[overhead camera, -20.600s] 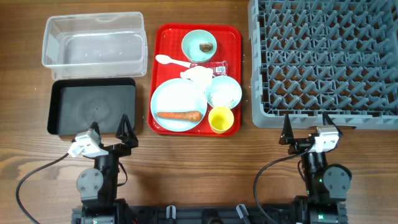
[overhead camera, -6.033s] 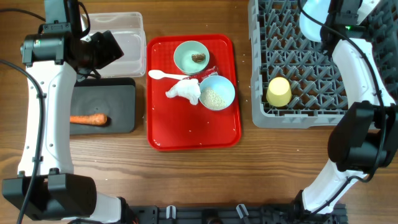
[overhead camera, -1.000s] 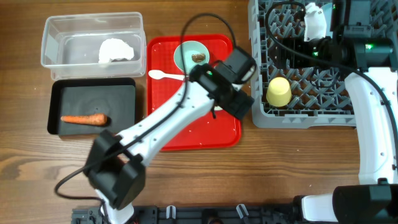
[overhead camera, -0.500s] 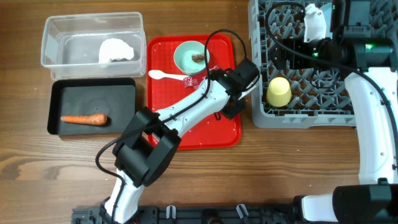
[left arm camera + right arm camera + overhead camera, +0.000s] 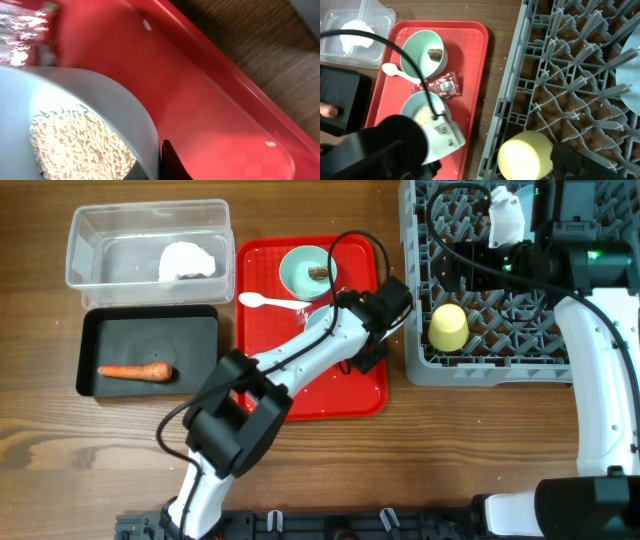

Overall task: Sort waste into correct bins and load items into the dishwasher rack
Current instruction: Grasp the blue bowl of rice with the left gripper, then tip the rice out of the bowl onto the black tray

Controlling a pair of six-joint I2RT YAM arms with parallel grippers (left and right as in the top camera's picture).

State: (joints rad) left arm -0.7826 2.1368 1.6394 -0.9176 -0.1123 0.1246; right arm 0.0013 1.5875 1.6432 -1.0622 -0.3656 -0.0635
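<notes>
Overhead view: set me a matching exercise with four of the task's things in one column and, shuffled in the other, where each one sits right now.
Things:
1. carrot
2. crumpled napkin
3. yellow cup
4. brown food lump

Places:
A. in the dishwasher rack
B. in the mint-green bowl
C. in the black tray
D. in the clear tub

Pairs: 1-C, 2-D, 3-A, 4-B.

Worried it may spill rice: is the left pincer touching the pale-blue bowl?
Touching. The left wrist view shows its dark fingertip pressed against the outer wall of the pale-blue bowl, no gap.
</notes>
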